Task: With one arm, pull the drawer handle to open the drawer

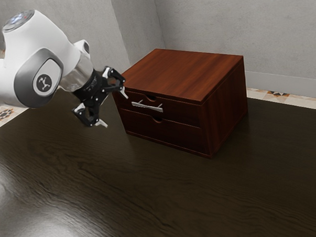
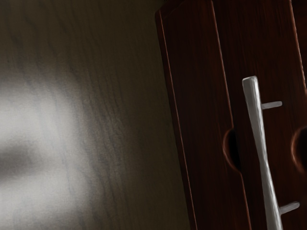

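A dark red wooden cabinet [image 1: 185, 75] with two drawers stands on the table. The upper drawer [image 1: 170, 108] carries a silver bar handle [image 1: 147, 104], and its front looks flush with the cabinet. My black gripper [image 1: 114, 109] hovers just off the cabinet's corner on the exterior view's left, a short way from the handle's end, open with nothing between its fingers. In the wrist view the handle [image 2: 259, 153] runs along the drawer front [image 2: 206, 120], held off it by two short posts, ahead of my hand and to one side.
The dark wooden table [image 1: 151, 192] spreads wide in front of the cabinet. A lower drawer [image 1: 166, 131] without a bar sits beneath the upper one. Grey walls [image 1: 248, 25] rise behind the cabinet.
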Controlling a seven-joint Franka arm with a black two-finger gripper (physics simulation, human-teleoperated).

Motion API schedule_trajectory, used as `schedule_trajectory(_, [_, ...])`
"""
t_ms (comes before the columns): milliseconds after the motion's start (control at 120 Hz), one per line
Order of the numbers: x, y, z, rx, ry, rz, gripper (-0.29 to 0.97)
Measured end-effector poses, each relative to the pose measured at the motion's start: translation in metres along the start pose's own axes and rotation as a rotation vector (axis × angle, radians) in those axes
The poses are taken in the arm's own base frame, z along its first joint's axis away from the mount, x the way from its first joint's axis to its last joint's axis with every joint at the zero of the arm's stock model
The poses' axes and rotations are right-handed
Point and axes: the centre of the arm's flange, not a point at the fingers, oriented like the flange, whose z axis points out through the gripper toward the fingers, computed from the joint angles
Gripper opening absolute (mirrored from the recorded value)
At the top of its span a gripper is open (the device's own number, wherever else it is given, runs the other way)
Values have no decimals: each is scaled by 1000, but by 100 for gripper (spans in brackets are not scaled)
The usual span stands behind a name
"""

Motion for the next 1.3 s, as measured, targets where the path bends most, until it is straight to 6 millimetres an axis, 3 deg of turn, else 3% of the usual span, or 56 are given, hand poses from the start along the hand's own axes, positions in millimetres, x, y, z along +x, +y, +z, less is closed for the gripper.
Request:
schedule_trajectory(283, [0, -1, 34, -52, 14, -99, 68])
schedule_trajectory(458, [1, 8, 39, -90, 24, -137, 68])
schedule_trajectory(733, [1, 22, 66, -89, 31, -173, 68])
schedule_trajectory(983, [0, 32, 72, -101, 34, -191, 68])
schedule_trajectory(1300, [4, 29, 96, -75, 36, -216, 68])
